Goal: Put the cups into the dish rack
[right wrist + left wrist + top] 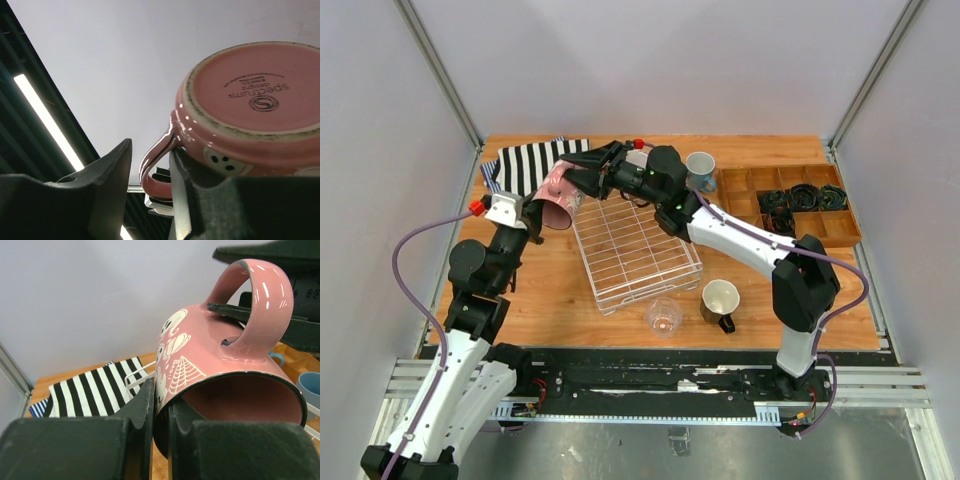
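The pink mug [558, 200] hangs in the air on its side, over the far left corner of the dish rack [630, 245], with its mouth towards the left arm and its base towards the right arm. None of it touches the wire.

The left hand [160, 410] is closed tight on the rim, one finger inside the mouth and one outside, pinching the wall. The right hand [150, 150] is partly open around the handle. One finger passes through the loop and the other sits outside it, with a gap showing on that side, so I judge it has no grip yet.

The mug looks like glazed ceramic: stiff, fairly heavy for a cup, and glossy enough to slide between hard pads. It would likely chip if knocked against the wire. The rim pinch probably holds it but lets it swing. The handle strap looks the surer place, as it should stop the mug from turning.

A clear glass [663, 316] and a dark mug [720, 302] wait on the worktop [550, 300], near the rack's front edge.
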`<state>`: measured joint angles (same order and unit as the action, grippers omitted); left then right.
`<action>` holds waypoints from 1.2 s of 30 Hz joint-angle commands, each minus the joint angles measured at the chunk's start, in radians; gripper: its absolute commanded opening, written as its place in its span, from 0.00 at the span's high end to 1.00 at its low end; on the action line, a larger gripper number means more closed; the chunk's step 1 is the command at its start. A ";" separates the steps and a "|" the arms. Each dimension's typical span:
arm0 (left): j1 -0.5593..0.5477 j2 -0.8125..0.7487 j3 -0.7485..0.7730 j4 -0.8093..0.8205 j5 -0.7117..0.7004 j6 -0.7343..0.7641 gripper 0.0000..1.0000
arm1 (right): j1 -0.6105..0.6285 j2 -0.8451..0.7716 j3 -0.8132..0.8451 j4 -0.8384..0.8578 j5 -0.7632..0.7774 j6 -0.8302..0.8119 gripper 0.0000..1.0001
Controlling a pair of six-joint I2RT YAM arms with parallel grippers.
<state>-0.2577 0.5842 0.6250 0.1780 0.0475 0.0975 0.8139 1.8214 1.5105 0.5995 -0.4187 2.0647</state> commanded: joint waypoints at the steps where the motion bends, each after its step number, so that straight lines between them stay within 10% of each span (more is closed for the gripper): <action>1: -0.006 -0.030 0.006 0.183 0.019 -0.013 1.00 | 0.016 0.023 0.069 0.028 0.020 0.014 0.70; 7: -0.006 -0.012 -0.001 0.182 -0.008 -0.001 1.00 | 0.018 0.022 0.098 0.012 0.000 -0.001 0.98; 19: -0.005 0.053 -0.004 0.215 -0.050 -0.009 0.97 | 0.022 0.005 0.090 0.057 -0.029 -0.005 0.99; 36: -0.006 0.122 -0.028 0.283 -0.170 -0.073 0.16 | 0.014 -0.058 -0.001 0.067 -0.083 -0.088 0.99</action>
<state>-0.2588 0.7437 0.5766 0.3931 -0.0483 0.0624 0.8299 1.8225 1.5280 0.5934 -0.4191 2.0552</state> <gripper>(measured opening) 0.810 0.069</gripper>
